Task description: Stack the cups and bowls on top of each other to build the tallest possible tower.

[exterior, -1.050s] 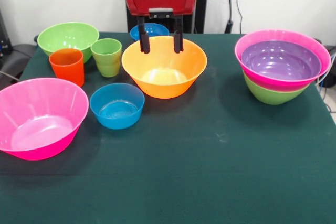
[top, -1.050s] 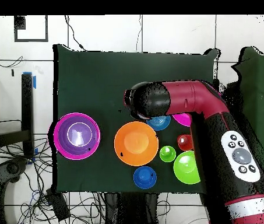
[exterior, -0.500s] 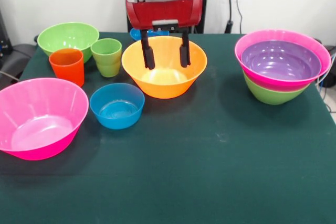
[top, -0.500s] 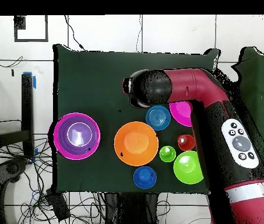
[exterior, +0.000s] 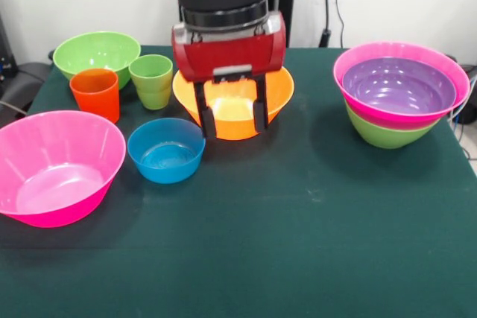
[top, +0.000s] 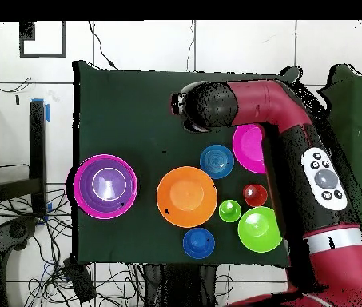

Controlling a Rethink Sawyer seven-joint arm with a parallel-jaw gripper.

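My gripper hangs open with nothing between its fingers, in front of the orange bowl in the front view. From overhead the arm's wrist stands over bare cloth, past a small blue bowl. The tower at the right is a purple bowl in a pink bowl on a green one. A big pink bowl, the blue bowl, an orange-red cup, a green cup and a green bowl stand at the left. A second small blue bowl shows only from overhead.
The dark green cloth covers the table. The red arm lies across one side of the table in the overhead view and covers part of the pink bowl. Cables and a stand lie beyond the table's edges.
The arm has swung farther out past the orange bowl toward the table's front edge. The gripper hangs lower in the front view and stays open.
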